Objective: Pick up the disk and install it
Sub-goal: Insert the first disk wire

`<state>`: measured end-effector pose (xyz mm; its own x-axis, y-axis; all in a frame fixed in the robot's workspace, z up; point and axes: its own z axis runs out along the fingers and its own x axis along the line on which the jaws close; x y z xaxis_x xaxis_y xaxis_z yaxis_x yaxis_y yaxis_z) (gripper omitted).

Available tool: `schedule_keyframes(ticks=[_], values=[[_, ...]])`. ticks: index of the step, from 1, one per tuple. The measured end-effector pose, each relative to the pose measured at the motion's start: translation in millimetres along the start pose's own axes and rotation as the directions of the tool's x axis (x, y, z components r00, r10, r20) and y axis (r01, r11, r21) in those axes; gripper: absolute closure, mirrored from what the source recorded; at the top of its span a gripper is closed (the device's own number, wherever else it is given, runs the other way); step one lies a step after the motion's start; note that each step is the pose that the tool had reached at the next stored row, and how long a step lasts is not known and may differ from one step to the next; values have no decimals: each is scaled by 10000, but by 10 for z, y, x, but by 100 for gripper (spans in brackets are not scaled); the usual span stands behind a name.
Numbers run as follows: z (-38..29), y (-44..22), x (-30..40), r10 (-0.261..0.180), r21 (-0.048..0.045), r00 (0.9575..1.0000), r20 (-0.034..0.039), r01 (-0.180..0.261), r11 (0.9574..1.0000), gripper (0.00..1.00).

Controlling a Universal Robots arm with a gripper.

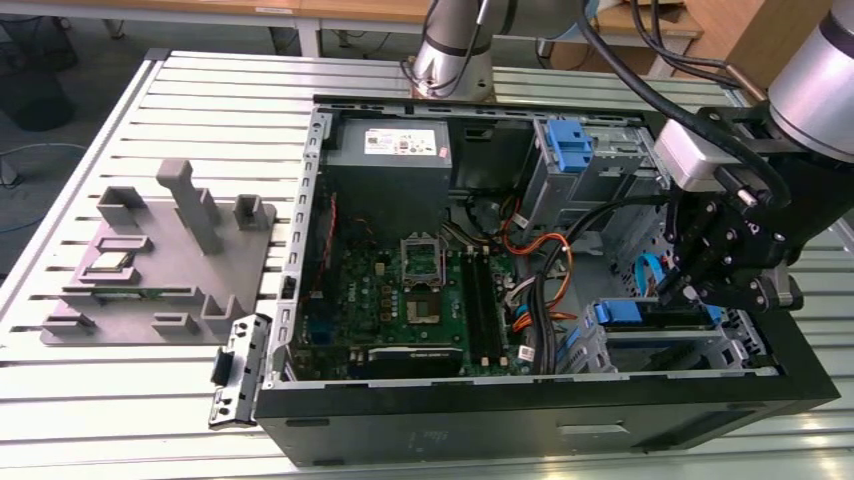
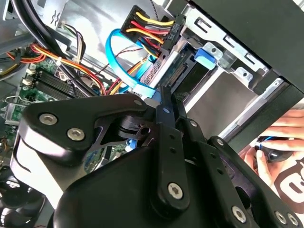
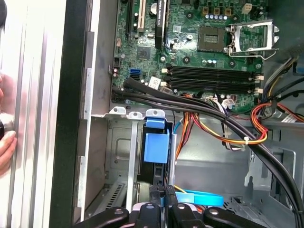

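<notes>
Install step in hand: gripper (image 1: 703, 290), lower right of exterior view, jaws apparently closed on the blue cable's end; disk (image 3: 156, 154) seemingly seated in bay. Next calls for checking seating.

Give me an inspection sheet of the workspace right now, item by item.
Surface: slatted metal table carrying an open computer case.
Job's things: disk with blue rail sits in the drive bay.
Clutter: grey fixture on the exterior view's left.
Grippers: gripper hangs at the bay, over the disk.
Cables: blue ribbon cable, orange and yellow wire bundle.
Surroundings: a person's hand beside the case.
</notes>
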<state>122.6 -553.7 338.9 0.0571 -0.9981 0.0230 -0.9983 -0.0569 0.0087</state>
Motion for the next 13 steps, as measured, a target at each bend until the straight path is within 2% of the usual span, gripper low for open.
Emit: schedule_keyframes(ticks=[6, 13], values=[[21, 6, -1, -213, 38, 9998, -5, 213, 9998, 84], [29, 6, -1, -333, 43, 9994, -6, 333, 9994, 84]])
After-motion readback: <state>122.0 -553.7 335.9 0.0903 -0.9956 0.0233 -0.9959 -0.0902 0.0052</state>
